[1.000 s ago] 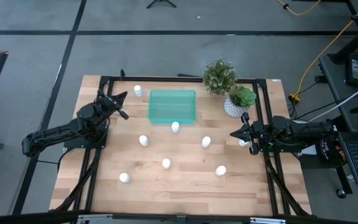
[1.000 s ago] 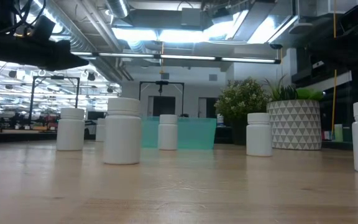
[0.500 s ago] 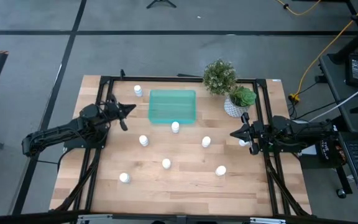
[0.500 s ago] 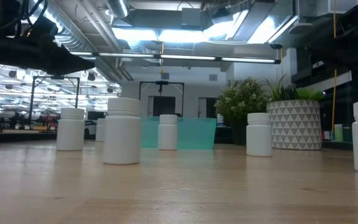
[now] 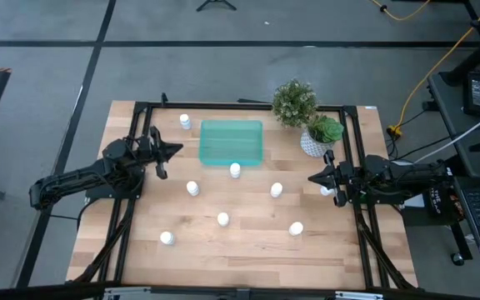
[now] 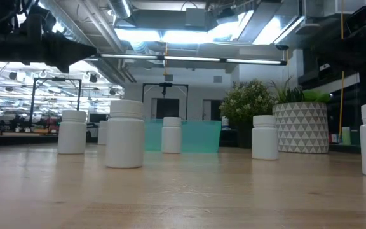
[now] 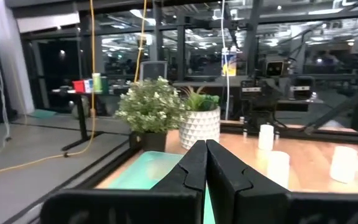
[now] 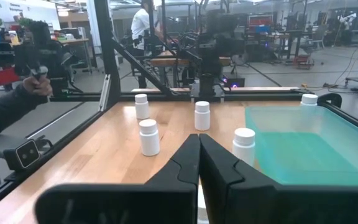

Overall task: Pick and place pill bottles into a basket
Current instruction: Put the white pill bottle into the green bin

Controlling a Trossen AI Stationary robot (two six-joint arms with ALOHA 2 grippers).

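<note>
Several small white pill bottles stand upright on the wooden table, among them one [image 5: 235, 170] just in front of the basket, one [image 5: 192, 188], one [image 5: 277, 190] and one [image 5: 185, 122] at the far left. The teal basket [image 5: 232, 142] sits at the far middle with nothing in it. My left gripper [image 5: 176, 149] is shut and empty, above the table just left of the basket; its closed fingers show in the left wrist view [image 7: 205, 149]. My right gripper [image 5: 312, 178] is shut and empty at the right side [image 8: 199, 142], with a bottle [image 5: 325, 191] beside it.
A bushy plant [image 5: 294, 102] and a white patterned pot with a green plant [image 5: 319, 137] stand at the far right, next to the basket. A black frame [image 5: 352, 150] borders the table. A person's sleeve and hand [image 8: 17, 99] show beyond the table's near side.
My left gripper has swung toward the table's right edge and the basket, turning from pointing toward the far right to pointing almost straight right. It has stayed shut. The bottles and my right arm have kept still.
</note>
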